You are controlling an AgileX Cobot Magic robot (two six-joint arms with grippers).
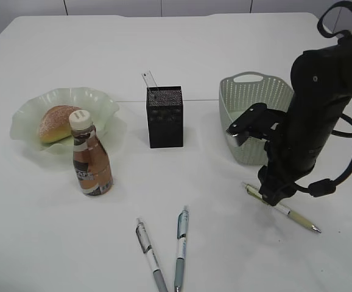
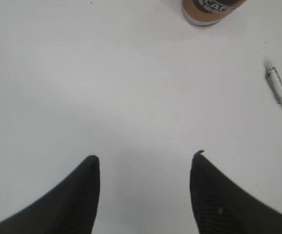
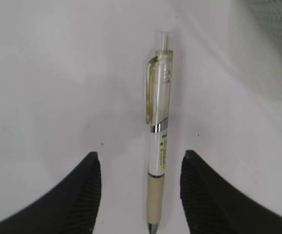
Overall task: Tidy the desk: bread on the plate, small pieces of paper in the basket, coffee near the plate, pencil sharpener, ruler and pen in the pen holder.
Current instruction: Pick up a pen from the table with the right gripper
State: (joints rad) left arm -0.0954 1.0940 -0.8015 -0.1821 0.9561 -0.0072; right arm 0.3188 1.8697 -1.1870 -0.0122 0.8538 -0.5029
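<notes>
My right gripper (image 1: pixel 267 193) is open, low over the table, with its jaws (image 3: pixel 140 152) on either side of a pen with a beige grip and yellow-green clip (image 3: pixel 159 141), which lies in front of the basket (image 1: pixel 285 213). My left gripper (image 2: pixel 146 156) is open and empty over bare table; it does not show in the exterior view. Two more pens lie at the front middle: a grey one (image 1: pixel 150 252) and a blue one (image 1: pixel 181 246). The black mesh pen holder (image 1: pixel 165 115) stands in the centre with a thin clear strip (image 1: pixel 148 79) sticking out. No sharpener or paper shows.
The bread (image 1: pixel 59 121) lies on the pale green wavy plate (image 1: pixel 97 100) at the left. The coffee bottle (image 1: pixel 91 161) stands upright just in front of it; its base shows in the left wrist view (image 2: pixel 209 12), with a pen (image 2: pixel 280 92). The green basket (image 1: pixel 249 103) stands behind my right arm.
</notes>
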